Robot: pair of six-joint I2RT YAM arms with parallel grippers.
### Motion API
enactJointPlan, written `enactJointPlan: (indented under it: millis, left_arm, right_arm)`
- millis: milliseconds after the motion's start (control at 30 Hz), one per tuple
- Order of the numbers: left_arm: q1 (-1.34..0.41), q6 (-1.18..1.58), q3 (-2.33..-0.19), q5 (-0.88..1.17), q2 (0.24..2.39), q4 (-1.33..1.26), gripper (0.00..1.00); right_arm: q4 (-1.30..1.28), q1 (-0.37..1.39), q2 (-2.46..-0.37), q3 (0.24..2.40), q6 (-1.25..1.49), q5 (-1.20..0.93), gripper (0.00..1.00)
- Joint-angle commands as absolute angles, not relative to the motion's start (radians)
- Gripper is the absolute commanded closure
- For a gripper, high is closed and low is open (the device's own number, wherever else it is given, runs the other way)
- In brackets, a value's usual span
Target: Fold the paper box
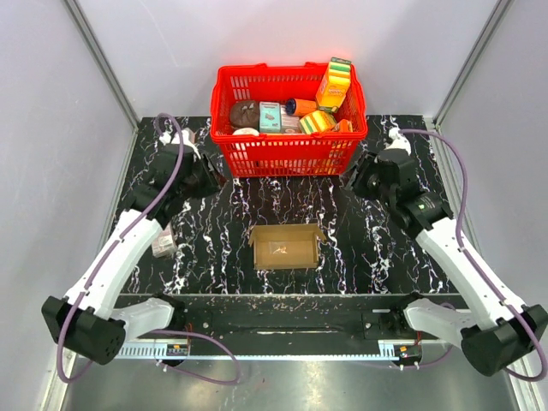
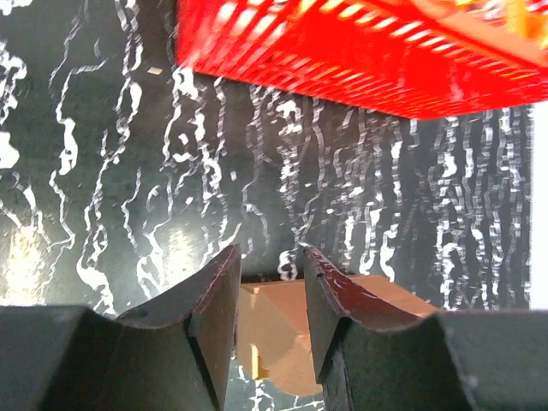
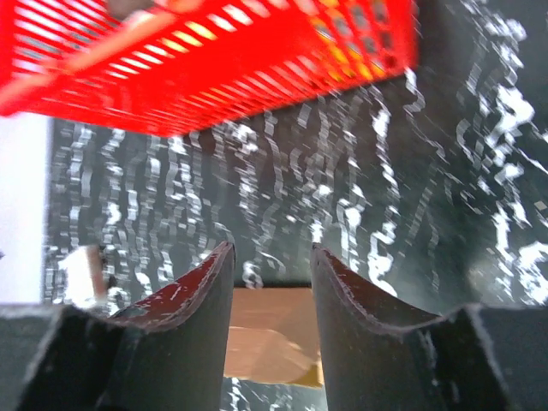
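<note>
One paper box (image 1: 285, 247), one red basket (image 1: 288, 147) of several packages (image 1: 334, 83), one small packet (image 1: 163, 244), one table (image 1: 390, 257).

No legible text; print on packages (image 1: 333, 84) in red basket (image 1: 282, 156) too small, blurred to read.

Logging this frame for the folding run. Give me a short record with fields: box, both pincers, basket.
paper box: middle of the table, in front of the basket, top open, nothing gripping it
left pincer: open, empty, by the basket's left front corner
right pincer: open, empty, by the basket's right front corner
red basket: back of the table, holds printed packages
</note>
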State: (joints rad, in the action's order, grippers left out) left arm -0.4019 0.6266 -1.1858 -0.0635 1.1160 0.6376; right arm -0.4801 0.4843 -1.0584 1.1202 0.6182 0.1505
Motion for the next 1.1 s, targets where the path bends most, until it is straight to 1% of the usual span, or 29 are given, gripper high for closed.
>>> enactJointPlan:
  millis: [0,100,133,233,267,400,500,700,1067]
  left_arm:
    - [-0.356,0.630,-1.068,0.083,1.114,0.589,0.60]
    - [-0.356,0.658,-0.977,0.158,1.111,0.537,0.63]
    - [-0.356,0.666,-0.907,0.181,1.109,0.517,0.64]
    - [-0.362,0.693,-0.803,0.247,1.111,0.437,0.69]
    - [-0.365,0.695,-0.789,0.258,1.117,0.414,0.73]
    - [-0.426,0.715,-0.756,0.253,1.121,0.380,0.79]
    - [-0.465,0.729,-0.753,0.232,1.135,0.367,0.80]
    - [-0.494,0.741,-0.733,0.229,1.184,0.322,0.85]
    - [-0.552,0.768,-0.723,0.218,1.198,0.290,0.91]
  right_arm:
    - [-0.634,0.393,-1.078,1.053,0.589,0.031,0.53]
    - [-0.601,0.357,-1.072,0.944,0.612,-0.032,0.54]
    - [-0.588,0.354,-1.074,0.919,0.620,-0.066,0.54]
    - [-0.520,0.353,-1.091,0.836,0.634,-0.144,0.57]
    - [-0.503,0.353,-1.097,0.812,0.634,-0.164,0.59]
    - [-0.440,0.353,-1.144,0.781,0.634,-0.242,0.65]
    - [-0.430,0.353,-1.178,0.775,0.634,-0.273,0.68]
    - [-0.358,0.353,-1.229,0.747,0.630,-0.322,0.70]
    - [-0.230,0.353,-1.244,0.695,0.664,-0.492,0.73]
